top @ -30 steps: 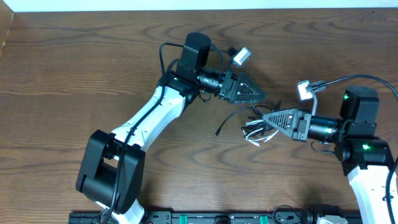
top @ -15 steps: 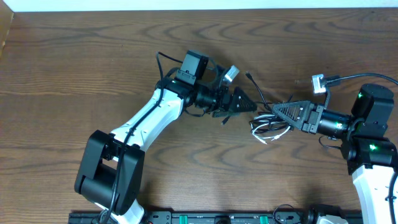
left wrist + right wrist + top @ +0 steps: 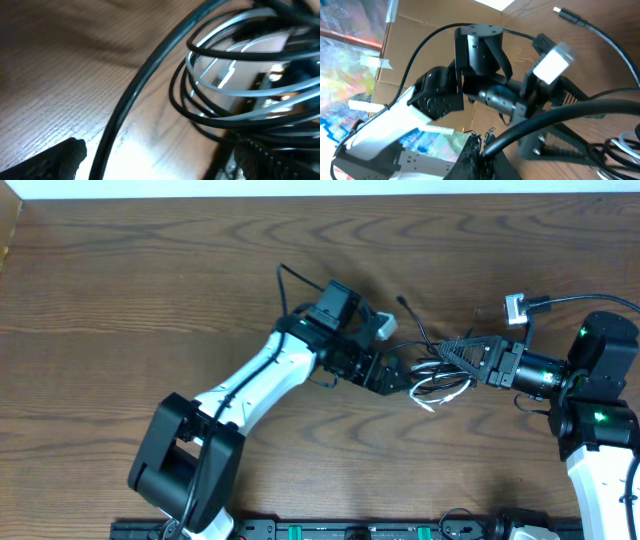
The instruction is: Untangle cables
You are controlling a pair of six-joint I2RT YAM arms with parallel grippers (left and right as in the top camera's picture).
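Observation:
The cables (image 3: 438, 380), thin black loops tangled with a white one, hang in the air from my right gripper, between my two arms. In the overhead view my left gripper (image 3: 399, 376) is open, low at the bundle's left edge. In the left wrist view its fingertips (image 3: 59, 161) stand wide apart, one black cable (image 3: 131, 98) runs between them, and the coil (image 3: 235, 87) lies just ahead. My right gripper (image 3: 456, 350) is shut on a black cable (image 3: 555, 121) at the top of the bundle. That cable's plug end (image 3: 403, 302) sticks out in the air further back.
A small camera block (image 3: 516, 309) with its own wire sits above the right wrist. Thick black wires run along both arm bases. Brown cardboard and a colourful poster (image 3: 350, 55) stand beyond the table's left edge. A black rail (image 3: 330, 530) lines the front edge.
My left gripper has swung down to the bundle's left edge and opened wide. My right gripper stayed shut on its cable and shifted slightly up and right.

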